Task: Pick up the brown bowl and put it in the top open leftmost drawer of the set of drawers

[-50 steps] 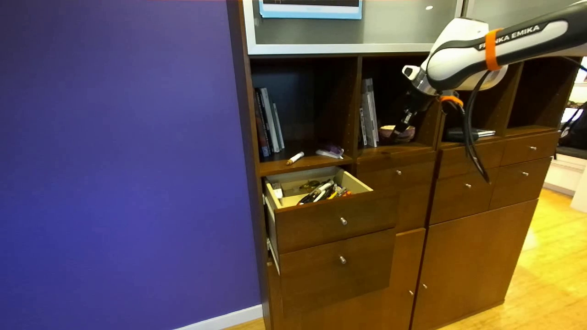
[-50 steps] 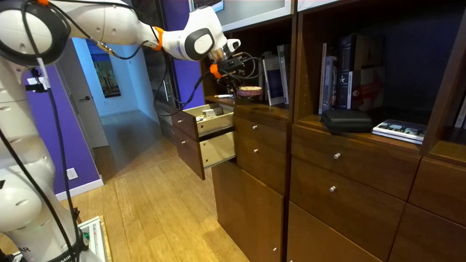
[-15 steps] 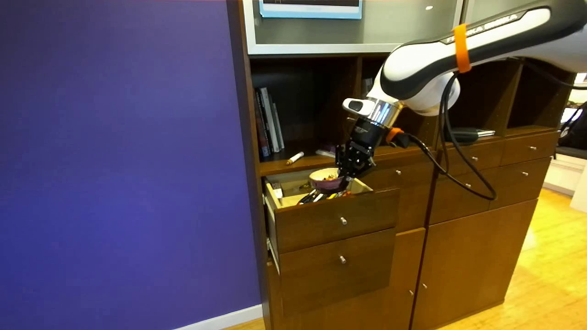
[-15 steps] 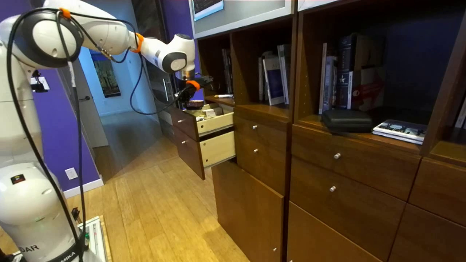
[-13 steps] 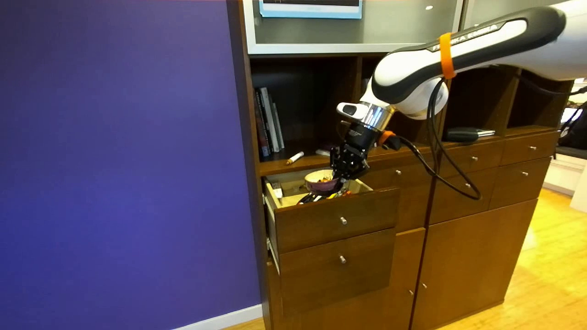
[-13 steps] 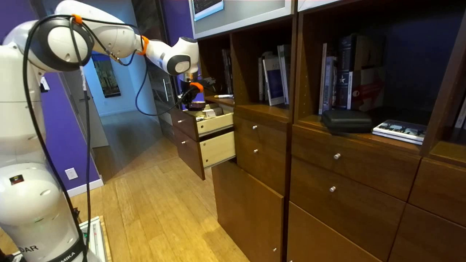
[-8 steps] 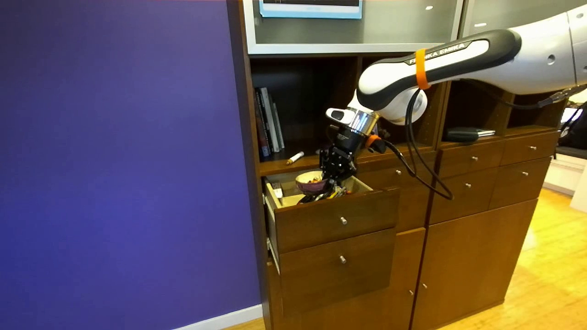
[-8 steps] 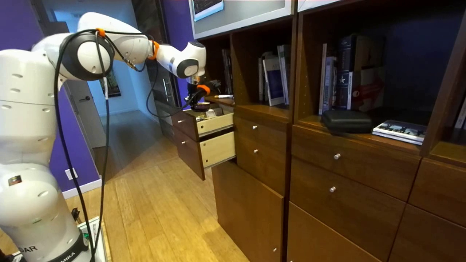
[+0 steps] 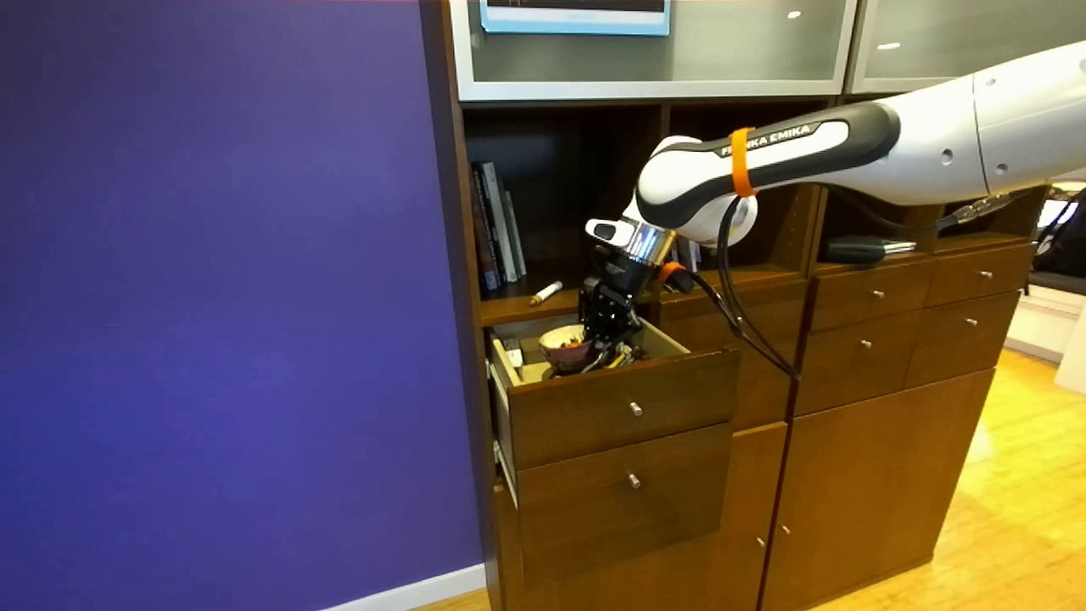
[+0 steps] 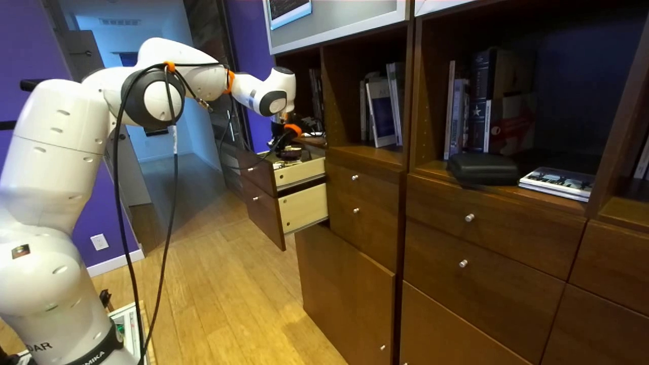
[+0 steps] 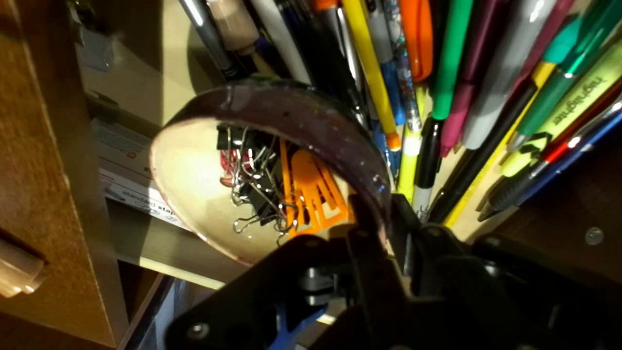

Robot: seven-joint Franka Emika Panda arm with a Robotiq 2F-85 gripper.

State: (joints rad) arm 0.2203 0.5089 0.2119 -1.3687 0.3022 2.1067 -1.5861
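Since the earlier frames, the brown bowl has been carried from the shelf to the drawer, and it has been lowered a bit more in the last moment. In an exterior view it is seen left of the drawer's middle; in the wrist view, partly over the pens. Whether the bottom is touched by them cannot be told. The bowl's wall is pinched by the gripper, w/ one fingertip inside and one outside.

For the setting down, prob. the step in hand, the bowl should be lowered slowly & kept approx. level, b/c binder clips and an orange clip are held in it and could be spilled. Toward the staple box fewer pens are seen, so it may be rested flatter there. The grip should be released only after full support is got.

The arm is stretched in from the right edge in an exterior view, forearm sloped down, wrist bent, gripper pointed down at a slant.
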